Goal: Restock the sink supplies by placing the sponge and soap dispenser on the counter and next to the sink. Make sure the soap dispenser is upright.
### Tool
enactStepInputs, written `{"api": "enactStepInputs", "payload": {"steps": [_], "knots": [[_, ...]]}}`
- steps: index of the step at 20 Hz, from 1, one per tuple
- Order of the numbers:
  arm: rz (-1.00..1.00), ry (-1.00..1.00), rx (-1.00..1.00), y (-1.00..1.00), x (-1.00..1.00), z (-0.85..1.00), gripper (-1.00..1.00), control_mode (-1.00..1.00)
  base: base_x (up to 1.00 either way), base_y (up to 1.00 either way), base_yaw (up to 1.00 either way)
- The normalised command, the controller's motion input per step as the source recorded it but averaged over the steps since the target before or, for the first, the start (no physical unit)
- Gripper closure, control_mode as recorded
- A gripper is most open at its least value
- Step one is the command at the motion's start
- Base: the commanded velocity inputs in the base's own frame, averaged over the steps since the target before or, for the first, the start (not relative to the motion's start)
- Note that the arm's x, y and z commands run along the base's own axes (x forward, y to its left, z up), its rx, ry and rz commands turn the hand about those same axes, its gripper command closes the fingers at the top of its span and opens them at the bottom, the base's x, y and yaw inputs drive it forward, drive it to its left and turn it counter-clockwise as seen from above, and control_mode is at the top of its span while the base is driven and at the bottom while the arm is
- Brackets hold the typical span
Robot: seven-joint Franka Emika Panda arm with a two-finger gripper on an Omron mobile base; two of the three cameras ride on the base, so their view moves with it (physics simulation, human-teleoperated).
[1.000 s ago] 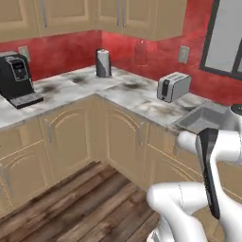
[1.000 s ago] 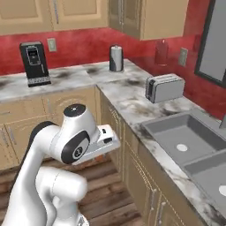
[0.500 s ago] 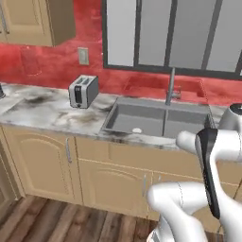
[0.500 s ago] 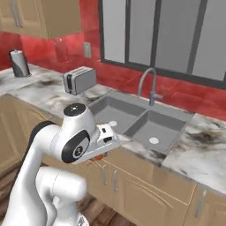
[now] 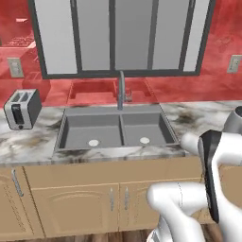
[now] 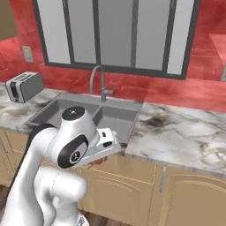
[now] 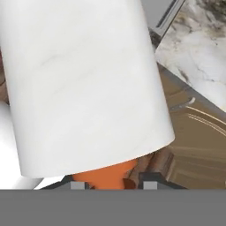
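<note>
The soap dispenser (image 7: 84, 84) looms close in the hand view as a whitish cylinder, its orange pump top (image 7: 106, 176) down between my fingertips. My gripper (image 7: 110, 185) is shut on it. In the right base view the hand hangs in front of the cabinets, level with the counter edge, with a bit of the orange pump top (image 6: 96, 162) under it. The grey double-basin sink (image 5: 80, 127) (image 6: 112, 115) with its curved faucet (image 5: 121, 90) (image 6: 98, 81) lies straight ahead in the marble counter (image 5: 208, 116) (image 6: 185, 130). The sponge is out of view.
A silver toaster (image 5: 21, 108) (image 6: 24, 86) stands on the counter left of the sink. A window runs along the red wall behind the faucet. Light wooden cabinet doors (image 5: 113, 201) (image 7: 198, 132) sit below the counter. Bare marble stretches right of the sink.
The base has driven and turned right along the counter: the coffee machine corner has left the views and the sink now sits in the middle. The arm's pose looks unchanged.
</note>
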Motion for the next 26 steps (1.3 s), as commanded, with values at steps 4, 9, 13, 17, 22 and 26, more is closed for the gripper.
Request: {"api": "enactStepInputs", "payload": {"steps": [4,9,13,17,22,26], "knots": [[0.0,0.0,0.0,0.0,0.0,0.0,1.0,1.0,0.48,-0.46,-0.1],[0.0,0.0,0.0,0.0,0.0,0.0,1.0,1.0,0.28,-0.64,-0.09],[0.0,0.05,0.0,0.0,0.11,0.0,1.0,-1.0,0.2,-0.25,-0.06],[0.0,0.16,-0.01,-0.02,0.57,0.12,1.0,-1.0,0.0,0.0,0.0],[0.0,0.17,-0.16,0.13,0.95,0.28,1.0,-1.0,0.0,0.0,0.0],[-0.01,0.3,-0.16,0.28,0.93,0.16,1.0,-1.0,0.0,0.0,0.0]]}}
